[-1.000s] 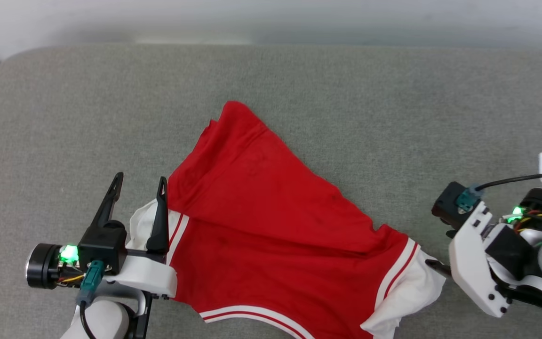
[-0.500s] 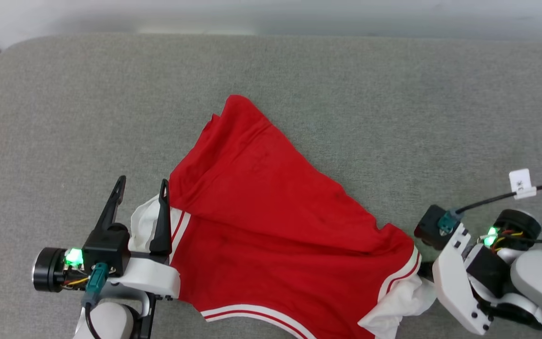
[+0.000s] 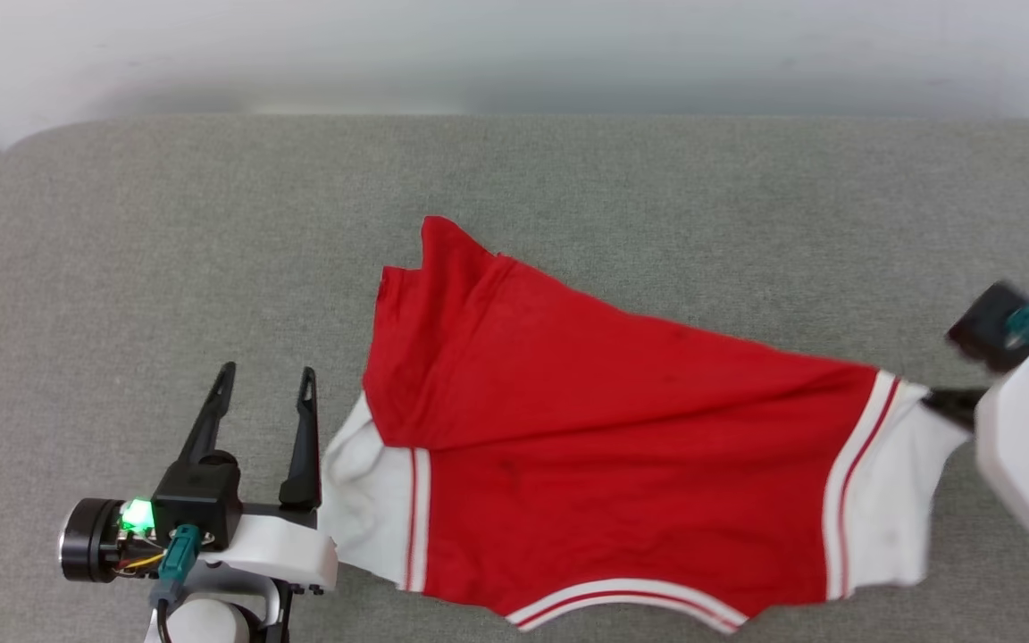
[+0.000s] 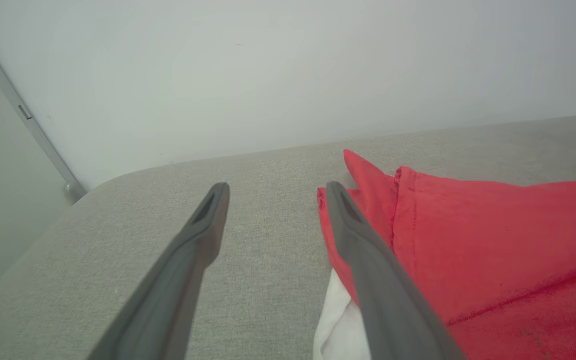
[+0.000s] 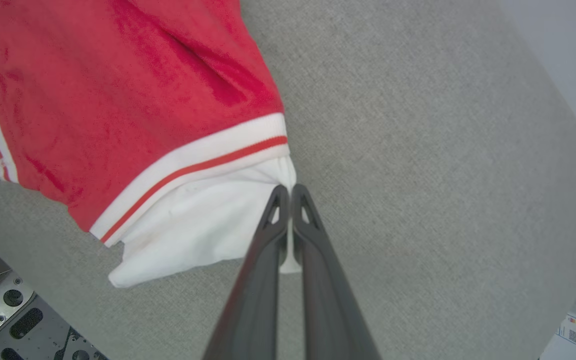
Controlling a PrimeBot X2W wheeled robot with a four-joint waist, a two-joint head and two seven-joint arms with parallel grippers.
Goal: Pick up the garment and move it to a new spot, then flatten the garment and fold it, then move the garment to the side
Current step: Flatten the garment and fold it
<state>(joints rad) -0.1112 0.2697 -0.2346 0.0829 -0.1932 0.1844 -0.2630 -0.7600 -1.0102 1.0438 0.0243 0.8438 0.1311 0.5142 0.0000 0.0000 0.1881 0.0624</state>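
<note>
- Grey woven padded surface (image 3: 568,179), rounded at its corners, spans mid-frame.
- Pale wall (image 3: 514,45) along the top edge.
- Slanted metal strip (image 4: 28,120) crosses the left wrist view's upper left.
- Printed label (image 5: 575,332), right wrist view's lower right corner.

The right gripper (image 5: 286,192), open 1 second ago, has shut its 2 fingers on the edge of the white sleeve end (image 5: 193,235) farthest from the left gripper (image 3: 267,371) and drawn it farther away from that gripper. The garment (image 3: 622,446) has been dragged along and stretched wider, with its slack folds pulled flatter. The other white sleeve end (image 3: 358,500), which lay between the left gripper's fingers, has slid out and now lies just beside the finger nearer the red cloth.
</note>
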